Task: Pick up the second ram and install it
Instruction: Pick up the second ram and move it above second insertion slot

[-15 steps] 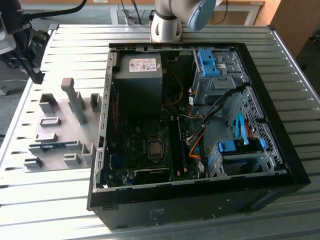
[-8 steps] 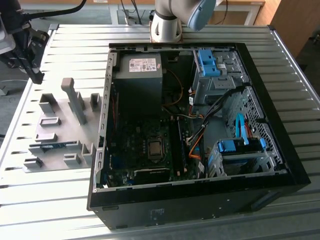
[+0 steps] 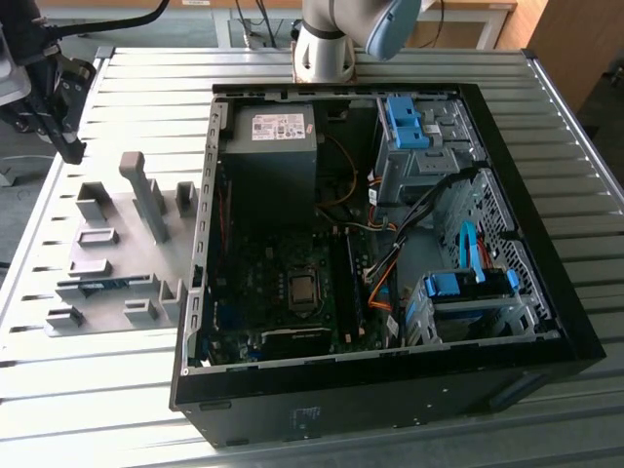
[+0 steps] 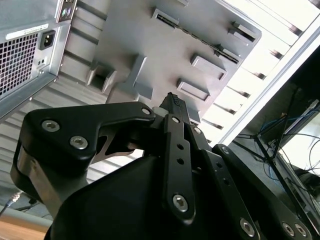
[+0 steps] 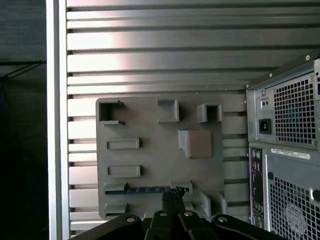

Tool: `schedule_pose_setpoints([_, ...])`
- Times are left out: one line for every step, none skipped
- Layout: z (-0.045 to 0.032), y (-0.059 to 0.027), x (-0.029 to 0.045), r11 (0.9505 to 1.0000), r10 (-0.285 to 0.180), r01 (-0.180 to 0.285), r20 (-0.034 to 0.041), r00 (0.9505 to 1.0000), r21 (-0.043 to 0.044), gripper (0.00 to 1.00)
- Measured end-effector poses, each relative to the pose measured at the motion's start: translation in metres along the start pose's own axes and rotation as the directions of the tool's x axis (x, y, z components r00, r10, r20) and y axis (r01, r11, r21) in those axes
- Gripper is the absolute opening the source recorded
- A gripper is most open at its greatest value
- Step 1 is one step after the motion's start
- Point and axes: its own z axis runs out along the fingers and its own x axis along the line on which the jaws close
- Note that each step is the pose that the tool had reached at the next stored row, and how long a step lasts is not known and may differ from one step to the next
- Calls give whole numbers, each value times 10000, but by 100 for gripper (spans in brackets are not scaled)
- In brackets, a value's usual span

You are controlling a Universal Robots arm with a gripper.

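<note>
The second ram (image 5: 147, 189) is a thin blue board standing on edge in a long slot of the grey fixture plate (image 5: 150, 150). In the exterior view the second ram (image 3: 97, 284) shows as a blue strip near the plate's front. My gripper (image 5: 172, 196) hangs well above the plate, shut, with nothing between its fingers. Its tip lines up over one end of the stick in the first wrist view. In the exterior view the gripper (image 3: 70, 146) is a dark shape high over the table's far left corner. The second wrist view shows the gripper (image 4: 174, 102) with fingertips pressed together.
An open black computer case (image 3: 546, 322) lies on the slatted metal table (image 3: 117, 390), to the exterior view's right of the plate. Its motherboard (image 3: 292, 292) has dark memory slots (image 3: 341, 283) beside the processor socket. Grey posts (image 3: 146, 195) rise from the plate. Blue drive clips (image 3: 405, 122) sit in the case.
</note>
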Motion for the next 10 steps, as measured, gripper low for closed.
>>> schedule_pose_setpoints([0, 0, 0, 9998, -181, 181, -8, 9998, -2, 10])
schedule_pose_setpoints([2, 0, 0, 9994, -360, 360, -16, 9994, -5, 10])
schedule_pose_setpoints([3, 0, 0, 9985, -539, 539, -23, 9985, -8, 10])
schedule_pose_setpoints([4, 0, 0, 9974, -720, 720, -31, 9974, -11, 10])
schedule_pose_setpoints([5, 0, 0, 9960, -896, 896, -39, 9960, -14, 10])
schedule_pose_setpoints([5, 0, 0, 9941, -1084, 1084, -47, 9941, -17, 10])
schedule_pose_setpoints([6, 0, 0, 9921, -1252, 1252, -54, 9921, -21, 10])
schedule_pose_setpoints([7, 0, 0, 9898, -1423, 1423, -61, 9898, -24, 10])
schedule_pose_setpoints([8, 0, 0, 9873, -1592, 1592, -68, 9872, -27, 10])
schedule_pose_setpoints([8, -1, 1, 9846, -1751, 1751, -75, 9845, -31, 10])
